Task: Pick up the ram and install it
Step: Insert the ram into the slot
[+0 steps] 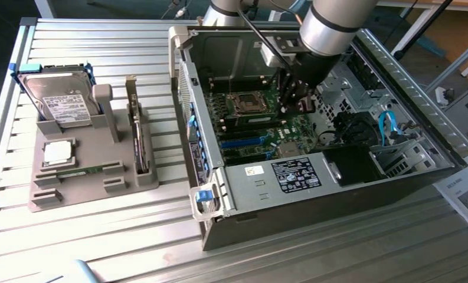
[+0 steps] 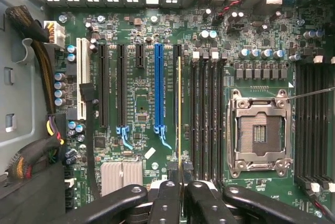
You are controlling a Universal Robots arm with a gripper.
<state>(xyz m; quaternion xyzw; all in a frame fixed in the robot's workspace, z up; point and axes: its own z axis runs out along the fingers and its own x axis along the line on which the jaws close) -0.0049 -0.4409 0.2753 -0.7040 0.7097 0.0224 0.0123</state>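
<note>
Hand (image 2: 179, 195) closed on the ram (image 2: 179, 114), deep inside the computer case (image 1: 249, 200).
The ram stands edge-on under the hand, its long axis parallel to the black memory slots (image 2: 202, 119) just beside it.

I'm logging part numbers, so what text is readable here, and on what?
None can be read.
hard drive label: too small.
black label inside the case: too small.
white sticker on the case: blurred.
motherboard print: too small.
ram: edge-on, no text shows.
</note>
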